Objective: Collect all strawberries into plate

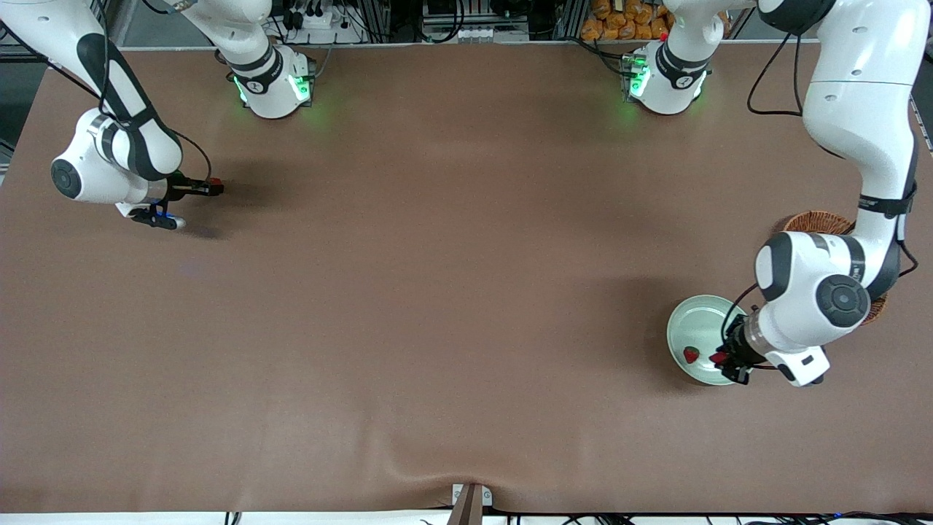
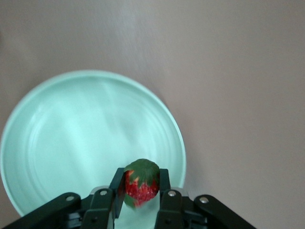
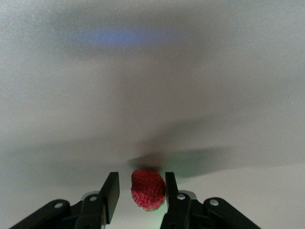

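**Two berries in the grippers, one on the plate**

While the left gripper [image 1: 723, 359] is hanging over the round, pale mint-green glossy plate [image 1: 692, 321] at the left arm's end of the brown table [image 1: 452, 292], its two black fingers are clamping a small red strawberry with a dark green leafy cap [image 2: 141, 186] — the berry is sitting just above the plate's rim on the side nearer the front camera. A second small red strawberry [image 1: 690, 355] is lying inside the plate, just beside that gripper. A brown woven wicker basket [image 1: 820, 221] is sitting beside the plate, farther from the front camera, and the left arm is covering most of it.

At the right arm's end of the table, the right gripper [image 1: 211, 188] is hovering over bare cloth, its fingers closing around a third red strawberry [image 3: 148, 189] — the berry is sitting between them.
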Available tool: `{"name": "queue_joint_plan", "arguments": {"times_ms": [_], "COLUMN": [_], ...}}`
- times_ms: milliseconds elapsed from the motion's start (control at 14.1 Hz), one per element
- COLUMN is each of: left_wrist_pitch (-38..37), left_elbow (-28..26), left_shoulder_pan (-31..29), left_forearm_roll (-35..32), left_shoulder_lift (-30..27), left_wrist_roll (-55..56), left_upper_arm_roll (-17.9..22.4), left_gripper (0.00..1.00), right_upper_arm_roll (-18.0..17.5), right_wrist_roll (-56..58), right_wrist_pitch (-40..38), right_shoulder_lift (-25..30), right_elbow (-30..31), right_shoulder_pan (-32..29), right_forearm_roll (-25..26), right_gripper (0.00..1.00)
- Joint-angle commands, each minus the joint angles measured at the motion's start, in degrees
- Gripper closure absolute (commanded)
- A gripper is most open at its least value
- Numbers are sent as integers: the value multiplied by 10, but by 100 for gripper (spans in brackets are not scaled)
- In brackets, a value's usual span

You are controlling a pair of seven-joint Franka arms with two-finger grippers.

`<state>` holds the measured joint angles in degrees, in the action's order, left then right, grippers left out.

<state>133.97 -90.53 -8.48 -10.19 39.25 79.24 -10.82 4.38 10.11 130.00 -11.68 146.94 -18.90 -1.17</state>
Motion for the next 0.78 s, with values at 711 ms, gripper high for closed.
{"name": "queue_joint_plan", "arguments": {"times_ms": [711], "left_wrist_pitch": [0], "left_elbow": [-64], "left_shoulder_pan": [-4], "left_forearm_roll": [-13], "left_shoulder_lift": [-44], "left_wrist_roll": [-13], "left_upper_arm_roll": [-73], "left_gripper": [0], "right_upper_arm_roll": [-13], "right_wrist_roll": [-35], "right_wrist_pitch": [-173], "right_shoulder_lift": [17], "right_elbow": [-141], "right_shoulder_pan": [51], "right_forearm_roll": [-2], "right_gripper": [100]}}
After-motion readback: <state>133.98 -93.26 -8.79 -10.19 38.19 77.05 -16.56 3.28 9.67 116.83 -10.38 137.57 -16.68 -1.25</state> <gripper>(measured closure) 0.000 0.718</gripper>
